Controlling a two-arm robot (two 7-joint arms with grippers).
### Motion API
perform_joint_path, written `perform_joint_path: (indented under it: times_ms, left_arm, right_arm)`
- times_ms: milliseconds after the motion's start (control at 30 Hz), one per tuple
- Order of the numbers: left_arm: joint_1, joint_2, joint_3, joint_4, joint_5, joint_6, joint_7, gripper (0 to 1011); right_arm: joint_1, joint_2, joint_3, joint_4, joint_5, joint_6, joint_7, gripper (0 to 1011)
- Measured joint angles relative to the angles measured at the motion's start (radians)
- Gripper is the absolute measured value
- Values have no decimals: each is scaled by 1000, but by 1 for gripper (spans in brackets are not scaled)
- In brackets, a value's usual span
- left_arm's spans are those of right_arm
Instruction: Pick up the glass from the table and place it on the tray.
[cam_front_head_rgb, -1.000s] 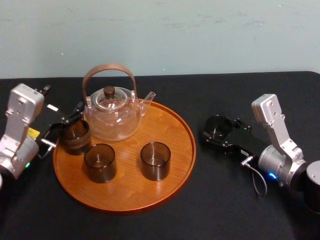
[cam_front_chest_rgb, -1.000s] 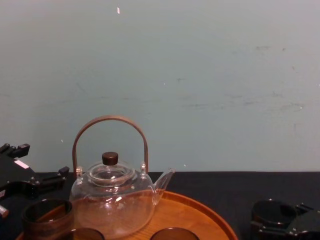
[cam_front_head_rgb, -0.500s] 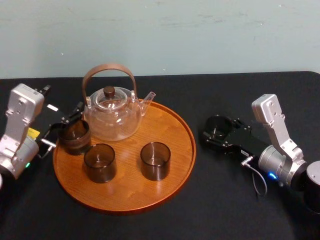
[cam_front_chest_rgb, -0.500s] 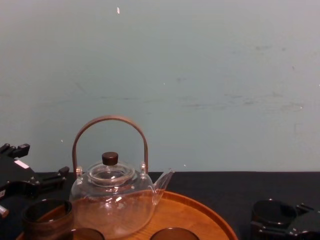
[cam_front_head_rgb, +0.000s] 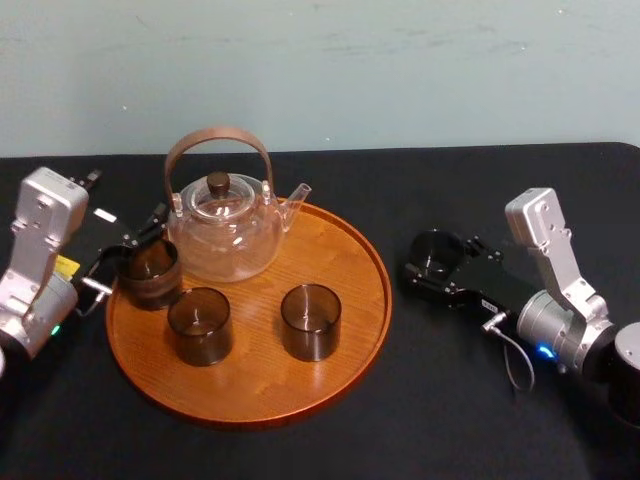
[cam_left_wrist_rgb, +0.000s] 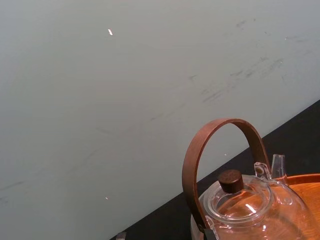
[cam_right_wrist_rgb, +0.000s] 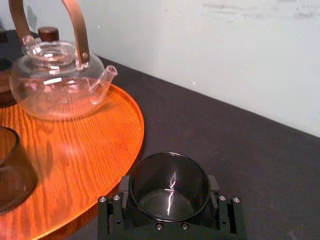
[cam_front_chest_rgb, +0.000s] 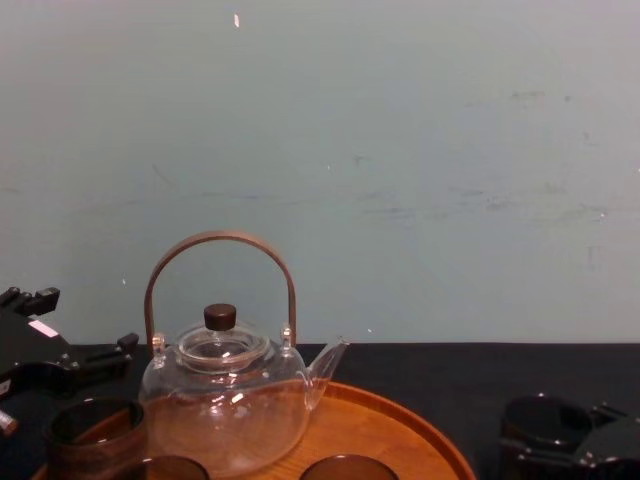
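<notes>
Head view: right gripper (cam_front_head_rgb: 433, 264) fingers (cam_right_wrist_rgb: 114, 214) pinched glass (cam_front_head_rgb: 437, 247) right of tray (cam_front_head_rgb: 352, 322); left gripper (cam_front_head_rgb: 126, 252) at tray's left, fingers' state unclear.

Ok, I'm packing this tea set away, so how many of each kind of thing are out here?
glass: 4
teapot: 1
tray: 1
total: 6

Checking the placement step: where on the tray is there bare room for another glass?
Bare: the tray's right half, between the middle glass and the right rim, and the strip along its front rim. Crowded: the left, with the glass teapot, two glasses and the left tool. The right tool holds the fourth glass right of the tray.
</notes>
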Motion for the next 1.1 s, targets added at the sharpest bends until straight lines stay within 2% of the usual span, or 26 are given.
perform_joint_path:
  times_ms: [300,500,933,1100]
  left_arm:
    - [0,0,0,0,0,0,0,1001]
    - [0,0,0,0,0,0,0,1001]
    - [0,0,0,0,0,0,0,1001]
    - [0,0,0,0,0,0,0,1001]
  right_arm:
    - [-20,18,5,-83,14,-7,10,908]
    - [-15,20,-16,-128,13,-8,21,908]
    - [47,-12,-90,-96,-23,-17,35,908]
    - [66,-23,-106,-77,-32,-19,38,908]
